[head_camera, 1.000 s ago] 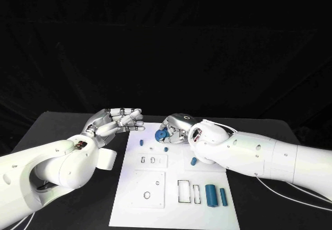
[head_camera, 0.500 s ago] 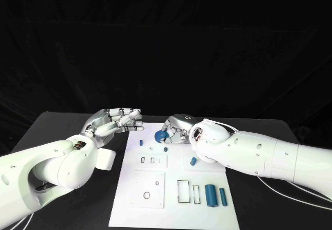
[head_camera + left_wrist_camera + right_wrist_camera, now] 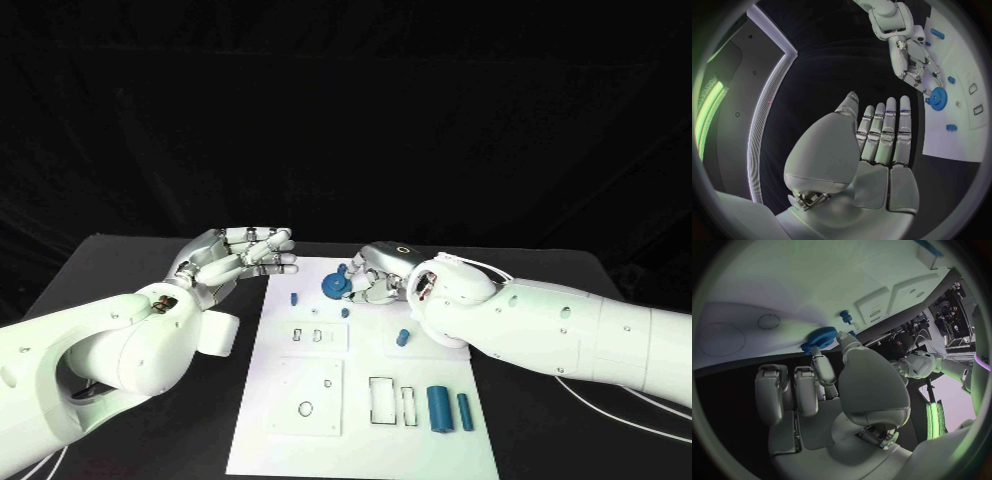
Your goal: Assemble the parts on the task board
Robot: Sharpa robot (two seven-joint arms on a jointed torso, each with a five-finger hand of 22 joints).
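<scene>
- Since 1 second ago, the right hand (image 3: 378,277) has shifted slightly outward along the white rectangular task board (image 3: 368,400), and the round blue toothed gear (image 3: 333,285) now shows more fully.
- The right hand is drawing away from that gear near the board's far end, beside a small blue peg (image 3: 294,297).
- The left hand (image 3: 231,258) stays raised over the black worktop (image 3: 130,270), its fingers straight, close together, holding nothing.
- 2 blue cylinders (image 3: 449,408) lie near the board's front.

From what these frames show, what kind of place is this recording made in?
Probably a robot lab or test cell, not a home or factory floor. A black table stands against a black backdrop, bearing a white task board with cut-out slots and small blue parts such as a gear, worked by the right hand.
</scene>
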